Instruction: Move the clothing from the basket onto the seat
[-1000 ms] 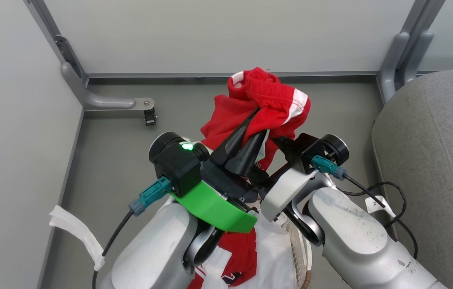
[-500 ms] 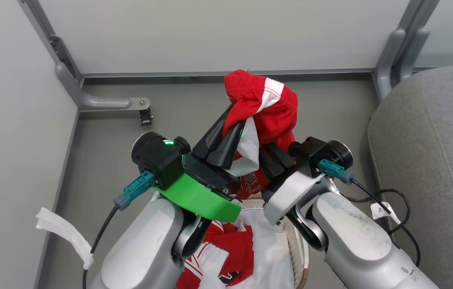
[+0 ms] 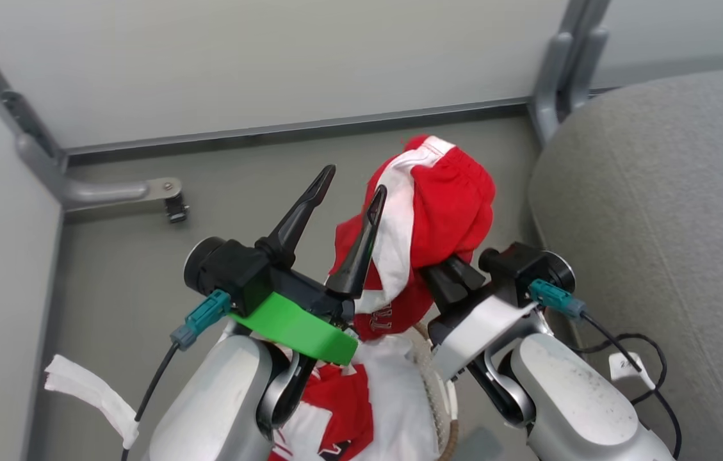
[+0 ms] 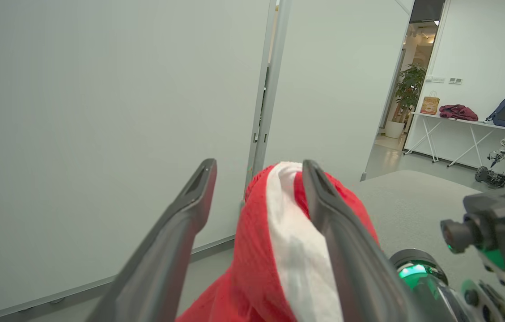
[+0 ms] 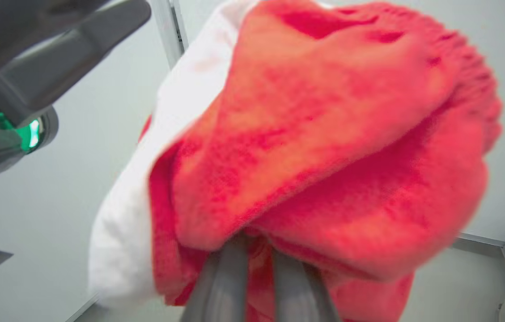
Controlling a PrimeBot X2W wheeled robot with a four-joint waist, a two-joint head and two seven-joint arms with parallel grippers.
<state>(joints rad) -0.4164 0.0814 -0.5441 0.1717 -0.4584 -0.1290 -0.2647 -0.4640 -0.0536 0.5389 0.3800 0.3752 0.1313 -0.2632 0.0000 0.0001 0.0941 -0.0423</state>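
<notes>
One arm has the load: my right gripper (image 3: 457,276) (image 5: 257,267) is clamped tight on a bunch of red clothing (image 3: 454,202) (image 5: 324,147) (image 4: 256,250) with a white stripe (image 3: 393,237), held up in the air. My left gripper (image 3: 351,186) (image 4: 259,166) stands wide open, holding nothing, one finger just beside that stripe. Below my forearms sits the basket (image 3: 443,400) with more red clothing on its white liner (image 3: 393,390), and the grey seat (image 3: 656,211) is near on my right.

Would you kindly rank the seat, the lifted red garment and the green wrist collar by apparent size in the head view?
Largest first:
seat
lifted red garment
green wrist collar, smallest despite sitting nearer the camera
</notes>
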